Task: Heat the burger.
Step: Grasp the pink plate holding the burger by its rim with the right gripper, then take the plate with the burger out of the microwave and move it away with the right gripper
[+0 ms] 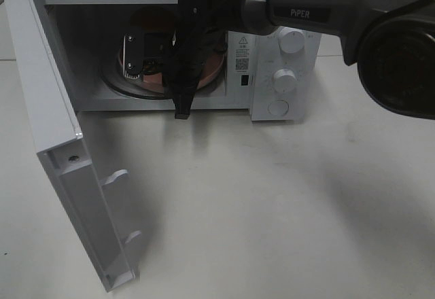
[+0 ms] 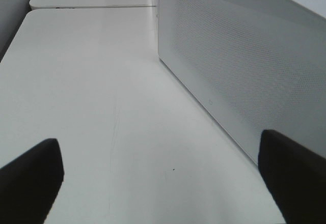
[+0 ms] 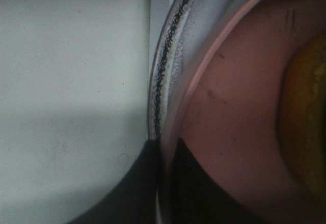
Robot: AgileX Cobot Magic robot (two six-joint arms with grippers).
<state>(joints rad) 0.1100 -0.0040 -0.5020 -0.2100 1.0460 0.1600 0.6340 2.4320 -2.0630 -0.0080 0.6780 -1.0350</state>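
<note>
The burger (image 3: 308, 122) shows only as a golden-brown bun edge in the right wrist view. It sits on a pink plate (image 3: 229, 107) that rests on the glass turntable (image 3: 170, 56) inside the open microwave (image 1: 272, 13). My right gripper (image 3: 162, 183) is shut on the plate's rim, one dark finger on each side. From the high camera, the right gripper (image 1: 146, 64) reaches into the cavity over the pink plate (image 1: 212, 68), and the arm hides the burger. My left gripper (image 2: 163, 183) is open above the bare table, beside the microwave's perforated open door (image 2: 244, 66).
The microwave door (image 1: 54, 143) is swung wide open at the left, reaching toward the table's front. Two knobs (image 1: 292, 41) (image 1: 284, 79) and a round button (image 1: 279, 107) are on the right panel. A black cable (image 1: 183, 102) hangs from the right arm.
</note>
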